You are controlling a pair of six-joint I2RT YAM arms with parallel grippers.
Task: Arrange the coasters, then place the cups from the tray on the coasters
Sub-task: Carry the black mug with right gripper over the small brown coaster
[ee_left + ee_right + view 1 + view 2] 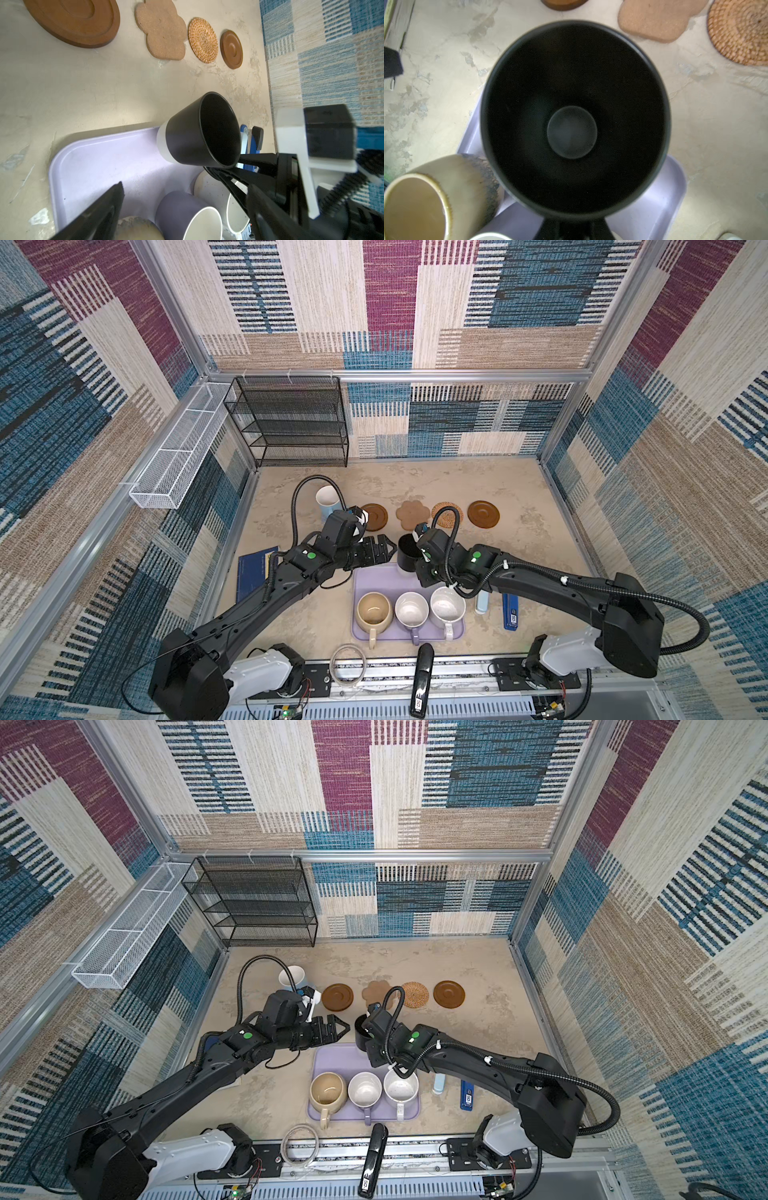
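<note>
Centre frame, our right claw (pixel 242 164) clamps the black mug (pixel 405 559) at the tray's (pixel 374 580) upper edge — our left claw (pixel 386 548) gapes wide beside it.

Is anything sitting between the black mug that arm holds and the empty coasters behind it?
Nothing visible lies between. The table from the black mug to the paw-shaped coaster and rattan coaster is bare. The left gripper hovers open close beside the mug, near the line to the nearer wooden disc.
</note>
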